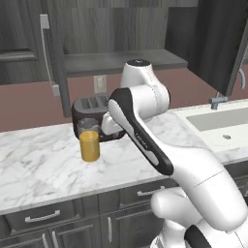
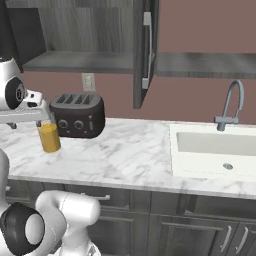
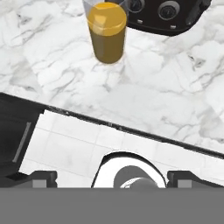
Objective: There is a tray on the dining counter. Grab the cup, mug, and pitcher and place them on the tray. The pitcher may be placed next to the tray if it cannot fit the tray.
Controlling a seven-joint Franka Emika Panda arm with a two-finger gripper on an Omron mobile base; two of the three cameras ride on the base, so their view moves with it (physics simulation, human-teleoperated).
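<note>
While tool [image 3: 112, 179] hangs w/ jaws apart, one pitcher [image 1: 89, 144] stands beside one toaster [image 2: 78, 115].

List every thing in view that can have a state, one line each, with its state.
pitcher: upright on the marble worktop beside the toaster, amber for most of its height, not gripped.
pincer: open, holding nothing, apart from the pitcher.
toaster: upright on the worktop against the wall, slots without bread.
upper cabinet door: swung open.
faucet: no water running.
sink: basin bare.
drawers: shut.
</note>
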